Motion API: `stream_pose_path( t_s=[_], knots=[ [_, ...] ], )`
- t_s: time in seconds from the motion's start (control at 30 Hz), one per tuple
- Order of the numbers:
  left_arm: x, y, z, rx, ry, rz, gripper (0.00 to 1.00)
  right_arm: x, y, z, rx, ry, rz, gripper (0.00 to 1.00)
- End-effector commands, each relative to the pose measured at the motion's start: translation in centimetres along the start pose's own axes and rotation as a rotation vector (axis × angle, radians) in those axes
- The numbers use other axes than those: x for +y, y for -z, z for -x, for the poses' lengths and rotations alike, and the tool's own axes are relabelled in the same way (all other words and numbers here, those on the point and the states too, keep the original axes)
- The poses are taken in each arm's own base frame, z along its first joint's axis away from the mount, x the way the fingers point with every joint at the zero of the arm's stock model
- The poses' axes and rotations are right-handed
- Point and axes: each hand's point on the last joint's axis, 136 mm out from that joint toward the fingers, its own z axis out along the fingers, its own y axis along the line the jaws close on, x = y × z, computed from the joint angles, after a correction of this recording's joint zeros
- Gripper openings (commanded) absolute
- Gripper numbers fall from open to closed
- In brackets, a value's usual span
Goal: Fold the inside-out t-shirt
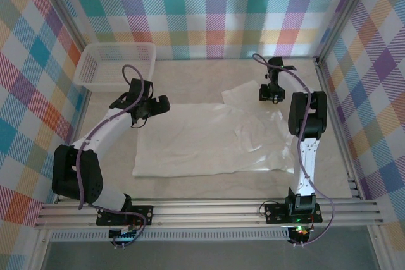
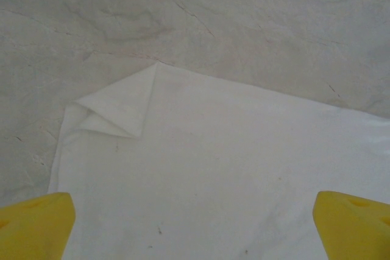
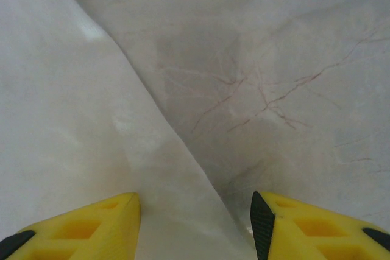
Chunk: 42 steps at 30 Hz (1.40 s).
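The inside-out t-shirt [image 1: 209, 137] lies spread flat and white across the middle of the table, with a sleeve flap [image 1: 250, 96] reaching toward the back right. My left gripper [image 1: 155, 107] hovers at the shirt's back left corner. Its yellow fingertips [image 2: 36, 223] stand wide apart over the fabric [image 2: 213, 168], and a small folded-over corner [image 2: 119, 111] lies ahead of them. My right gripper [image 1: 271, 93] sits over the sleeve flap. Its jaws [image 3: 195, 229] are apart, and the shirt's edge [image 3: 183, 168] runs between the fingers without being pinched.
A white mesh basket [image 1: 114, 64] stands at the back left, close behind the left arm. Checkered walls enclose the table on three sides. Bare marbled tabletop [image 3: 274, 77] shows to the right of the shirt's edge.
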Motion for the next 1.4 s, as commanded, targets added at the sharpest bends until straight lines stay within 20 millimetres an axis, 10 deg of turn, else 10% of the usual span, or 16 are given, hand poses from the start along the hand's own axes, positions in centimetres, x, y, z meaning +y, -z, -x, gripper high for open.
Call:
stream_pose_path(
  t_s=[0.0, 0.4, 0.73, 0.97, 1.37],
  knots=[
    [0.6, 0.7, 0.1, -0.003, 0.013, 0.014, 1.0, -0.4, -0.4, -0.6, 0.047, -0.015, -0.008, 0.51],
    [0.7, -0.3, 0.8, 0.032, 0.012, 0.031, 1.0, 0.2, 1.9, 1.5, 0.007, -0.019, 0.022, 0.05],
    [3.4, -5.2, 2.0, 0.117, -0.164, 0.254, 0.91, 1.1, 9.6, 2.0, -0.185, -0.066, 0.113, 0.01],
    [4.6, -9.1, 1.0, 0.214, -0.249, 0.355, 0.87, 1.9, 9.2, 0.0, -0.159, -0.079, 0.167, 0.02],
    [5.4, -11.9, -1.2, 0.348, -0.338, 0.393, 0.51, 1.7, 8.9, 0.0, -0.143, -0.081, 0.157, 0.03]
  ],
)
